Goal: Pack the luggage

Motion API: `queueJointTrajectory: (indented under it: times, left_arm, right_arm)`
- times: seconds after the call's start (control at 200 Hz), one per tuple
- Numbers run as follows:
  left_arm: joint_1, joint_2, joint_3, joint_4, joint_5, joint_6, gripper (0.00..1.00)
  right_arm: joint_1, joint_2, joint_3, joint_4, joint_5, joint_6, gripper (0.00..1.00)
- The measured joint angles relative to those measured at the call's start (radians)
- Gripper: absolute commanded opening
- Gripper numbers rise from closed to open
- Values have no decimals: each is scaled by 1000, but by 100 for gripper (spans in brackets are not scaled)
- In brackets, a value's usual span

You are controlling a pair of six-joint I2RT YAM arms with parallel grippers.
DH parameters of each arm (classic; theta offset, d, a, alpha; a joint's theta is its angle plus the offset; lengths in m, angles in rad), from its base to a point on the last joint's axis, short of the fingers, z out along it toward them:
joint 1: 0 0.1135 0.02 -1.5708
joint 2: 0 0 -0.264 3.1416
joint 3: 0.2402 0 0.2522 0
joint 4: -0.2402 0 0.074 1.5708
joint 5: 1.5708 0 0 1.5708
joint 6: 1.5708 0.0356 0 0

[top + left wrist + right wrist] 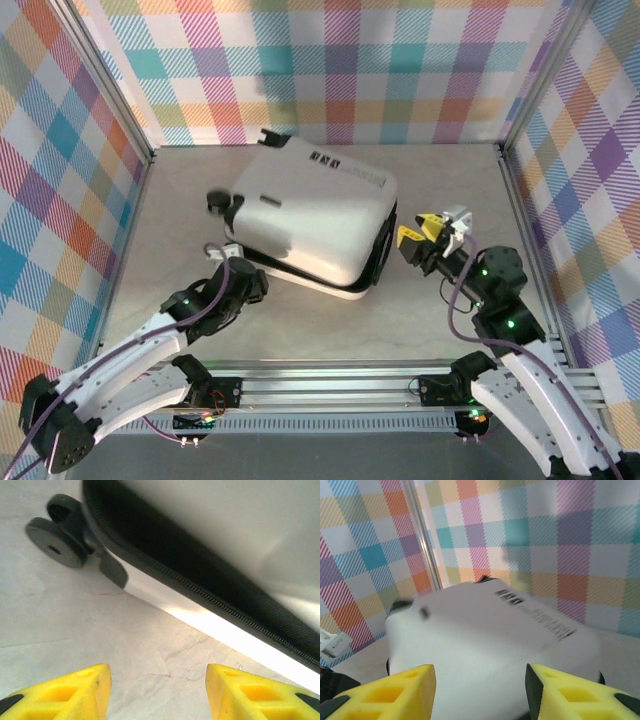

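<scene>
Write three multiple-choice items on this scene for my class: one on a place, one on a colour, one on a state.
1. Where is the right gripper relative to the luggage?
A. On top of it.
B. Beside its right end.
C. Behind it, at the back wall.

2. What colour is the luggage's outer shell?
A. Red.
B. Purple.
C. White.

3. What state is the left gripper in?
A. Open.
B. Shut on the luggage.
C. Shut, empty.

Answers:
1 B, the top view shows it just off the right end.
2 C, the top view shows a white shell.
3 A, the left wrist view shows its fingers apart over bare table.
</scene>
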Motion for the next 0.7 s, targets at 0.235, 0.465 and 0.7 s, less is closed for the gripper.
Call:
queueJointTrajectory:
  times: [0.235,0.465,0.7]
  left_arm:
    - [-11,-9,-21,-51,-5,-69,52]
    - [-48,158,-91,49,24,-130,51]
    - [-36,326,-90,207,19,-144,50]
  right_arm:
    - [-10,236,146,-220,167,51,70]
    - [-235,718,421,-264,36,103,94]
    - [-367,1129,826,-280,-288,110,99]
